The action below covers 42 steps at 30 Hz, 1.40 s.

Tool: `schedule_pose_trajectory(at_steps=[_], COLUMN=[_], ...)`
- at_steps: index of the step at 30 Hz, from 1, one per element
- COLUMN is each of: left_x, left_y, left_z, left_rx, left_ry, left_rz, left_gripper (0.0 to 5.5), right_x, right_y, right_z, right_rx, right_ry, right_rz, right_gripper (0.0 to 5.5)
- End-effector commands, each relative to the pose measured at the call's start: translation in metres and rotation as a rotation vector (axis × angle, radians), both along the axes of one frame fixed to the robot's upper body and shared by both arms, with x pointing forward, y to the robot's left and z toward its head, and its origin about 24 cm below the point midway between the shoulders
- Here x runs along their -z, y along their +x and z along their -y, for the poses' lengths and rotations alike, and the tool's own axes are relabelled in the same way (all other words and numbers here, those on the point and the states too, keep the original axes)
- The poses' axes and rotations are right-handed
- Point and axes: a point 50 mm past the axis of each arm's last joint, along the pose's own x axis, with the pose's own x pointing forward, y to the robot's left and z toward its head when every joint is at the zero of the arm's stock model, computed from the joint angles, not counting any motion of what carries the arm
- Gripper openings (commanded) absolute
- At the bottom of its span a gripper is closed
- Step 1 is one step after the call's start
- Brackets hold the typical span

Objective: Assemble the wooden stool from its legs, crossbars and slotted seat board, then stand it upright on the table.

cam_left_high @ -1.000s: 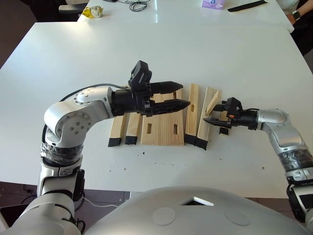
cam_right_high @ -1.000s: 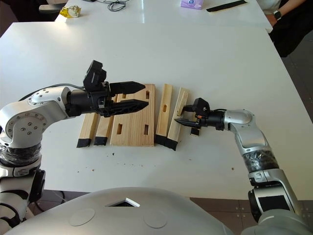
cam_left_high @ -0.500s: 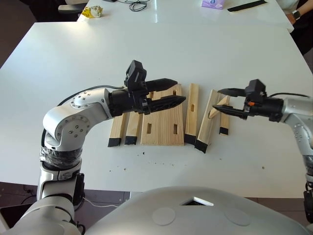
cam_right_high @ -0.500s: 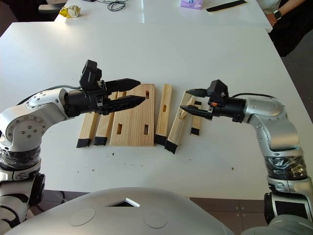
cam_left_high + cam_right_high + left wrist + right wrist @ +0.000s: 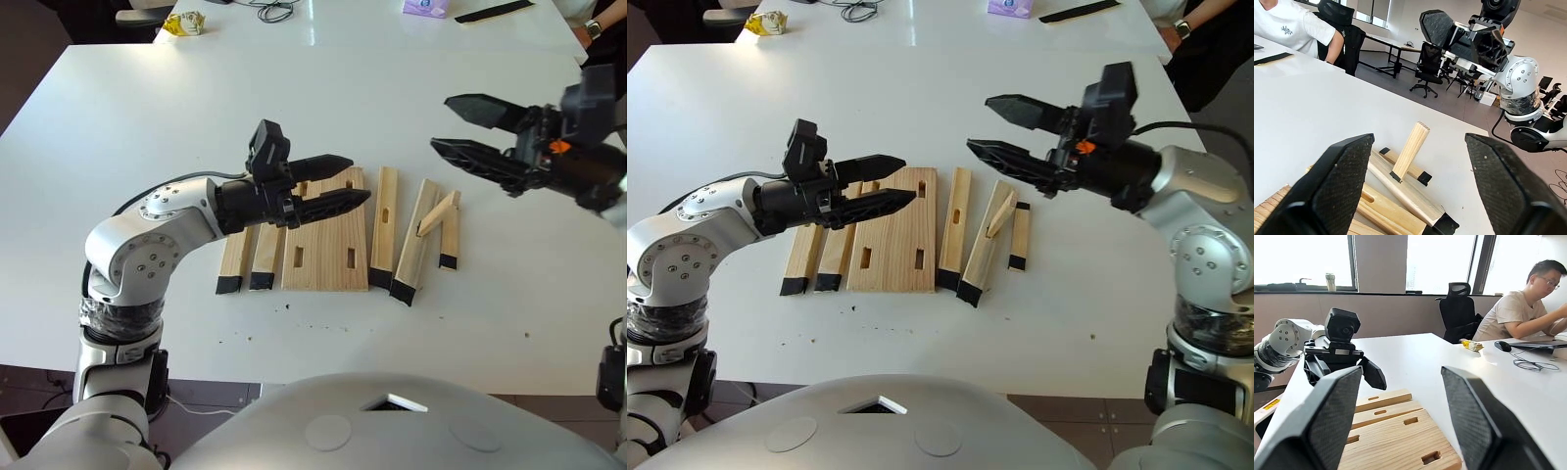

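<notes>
Now left gripper (image 5: 358, 179) hovers wide over the slotted seat board (image 5: 323, 250). Right gripper (image 5: 441, 123) gapes empty above the tilted crossbar (image 5: 437, 213).

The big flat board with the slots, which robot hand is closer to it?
Left. The left gripper hangs open over the seat board's far end. The right gripper is open too, held high off to the right, beyond the loose legs.

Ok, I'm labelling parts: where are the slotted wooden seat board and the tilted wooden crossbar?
Slotted wooden seat board (image 5: 323, 253), left eye view, bare centre of top face.
Tilted wooden crossbar (image 5: 439, 213), left eye view, middle of its length.
</notes>
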Motion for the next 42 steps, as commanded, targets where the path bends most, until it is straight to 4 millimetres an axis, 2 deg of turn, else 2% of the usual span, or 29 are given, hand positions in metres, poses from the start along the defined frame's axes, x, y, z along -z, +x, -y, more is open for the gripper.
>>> schedule_pose_trajectory(at_steps=[1,6,8,19,24,27,29,32,34,37,42], left_x=[-0.003,-0.003,-0.004,-0.005,-0.006,-0.006,-0.006,-0.008,-0.008,-0.008,-0.006], left_y=[0.003,0.003,0.005,0.005,0.005,0.006,0.006,0.008,0.008,0.009,0.005], left_z=[0.001,-0.001,-0.002,-0.003,-0.003,-0.002,-0.002,-0.001,-0.002,-0.003,-0.002], left_rx=[0.016,0.035,0.041,0.033,0.043,0.051,0.054,0.073,0.077,0.065,0.042], left_ry=[0.016,0.028,0.031,0.028,0.03,0.036,0.04,0.044,0.045,0.044,0.027], left_rz=[0.007,-0.002,-0.004,-0.006,-0.009,-0.012,-0.014,-0.016,-0.017,-0.02,-0.022], left_gripper=[3.46,3.46,3.46,3.46,3.46,3.46,3.46,3.46,3.46,3.46,3.46], right_x=[0.011,0.046,0.049,-0.004,-0.006,0.021,0.05,0.092,0.103,0.089,0.043], right_y=[0.006,0.01,0.009,0.007,0.006,0.008,0.01,0.0,-0.009,-0.009,-0.006], right_z=[-0.007,-0.001,0.004,0.009,0.006,0.002,-0.003,-0.013,-0.018,-0.018,-0.014], right_rx=[0.024,0.081,0.107,0.078,0.082,0.107,0.129,0.152,0.148,0.161,0.172], right_ry=[0.004,-0.039,-0.041,0.121,0.139,0.105,0.079,0.019,0.004,0.054,0.139], right_rz=[-0.01,-0.084,-0.085,0.037,0.042,-0.028,-0.106,-0.202,-0.219,-0.173,-0.053], right_gripper=[2.95,2.95,2.95,2.95,2.95,2.95,2.95,2.95,2.95,2.95,2.95])
